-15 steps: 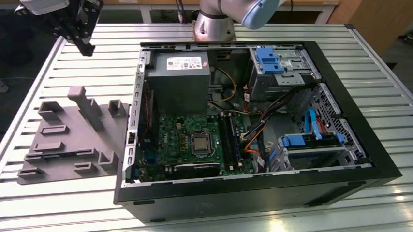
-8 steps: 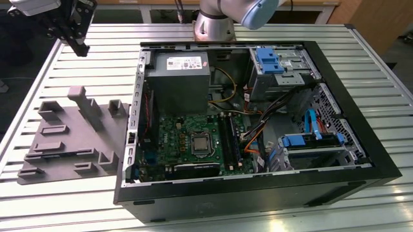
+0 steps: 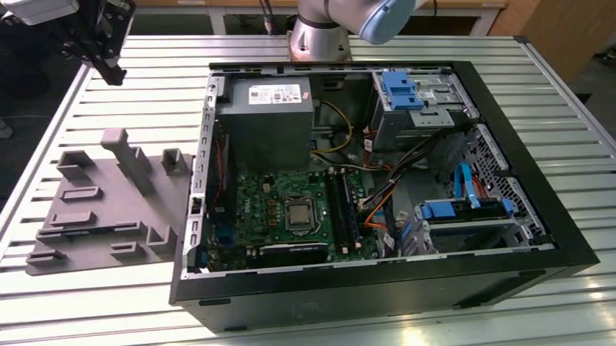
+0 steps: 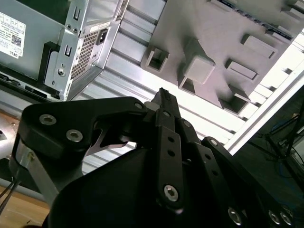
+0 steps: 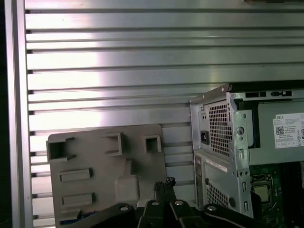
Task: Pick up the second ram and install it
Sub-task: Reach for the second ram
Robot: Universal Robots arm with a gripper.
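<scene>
The gripper (image 4: 164, 96) is pinched narrow with nothing between its fingertips, hanging above the slatted aluminium worktop (image 3: 115, 295) near the grey holder tray (image 3: 101, 209). In the first wrist view a dark-blue sliver (image 5: 80, 216) lies at the tray's edge; whether it is the second ram I cannot tell. The open computer case (image 3: 385, 288) stands beside the tray, with wooden furniture (image 3: 563, 29) beyond the worktop.

In the first wrist view the gripper (image 5: 164, 185) hides one edge of the grey holder tray (image 5: 95, 156).
</scene>
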